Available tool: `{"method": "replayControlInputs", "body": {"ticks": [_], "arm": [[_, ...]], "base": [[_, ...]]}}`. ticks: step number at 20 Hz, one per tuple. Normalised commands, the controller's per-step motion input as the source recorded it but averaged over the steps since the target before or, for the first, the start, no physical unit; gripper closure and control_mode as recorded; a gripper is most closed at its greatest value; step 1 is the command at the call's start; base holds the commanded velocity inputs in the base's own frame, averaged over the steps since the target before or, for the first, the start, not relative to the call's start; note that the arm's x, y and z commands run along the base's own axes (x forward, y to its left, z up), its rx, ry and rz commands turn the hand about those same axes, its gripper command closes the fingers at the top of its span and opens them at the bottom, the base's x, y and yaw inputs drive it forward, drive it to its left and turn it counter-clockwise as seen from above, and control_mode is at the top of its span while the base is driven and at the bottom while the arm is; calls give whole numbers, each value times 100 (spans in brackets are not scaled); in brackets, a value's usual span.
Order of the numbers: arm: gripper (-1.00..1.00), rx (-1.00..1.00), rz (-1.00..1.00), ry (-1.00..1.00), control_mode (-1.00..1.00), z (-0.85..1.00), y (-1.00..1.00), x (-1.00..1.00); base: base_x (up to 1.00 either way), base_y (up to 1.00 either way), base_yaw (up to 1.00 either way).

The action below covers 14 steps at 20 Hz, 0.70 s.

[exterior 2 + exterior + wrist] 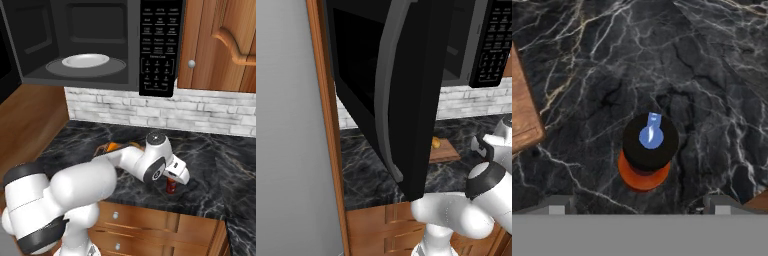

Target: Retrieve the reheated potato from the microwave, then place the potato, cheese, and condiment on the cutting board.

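Two open fingers of the gripper (639, 205) hung above the condiment (646, 152), apparently the pick-up step; next came lowering and closing.

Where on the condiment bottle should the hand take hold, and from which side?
From straight above: the bottle stands upright on the counter, apart from the board. Grip across its round body just under the black cap, probably; the open hand is already centred over it.
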Motion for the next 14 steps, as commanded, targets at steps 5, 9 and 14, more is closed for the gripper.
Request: {"method": "replayControlInputs", "body": {"ticks": [5,9,14], "arm": [[-100,0,0,0,-100,-10,-1,8],[-100,-1,0,0,-100,-10,-10,7],[-100,0,0,0,-100,-9,-11,4]], "base": [[0,0,0],[0,0,0],[0,0,0]]}}
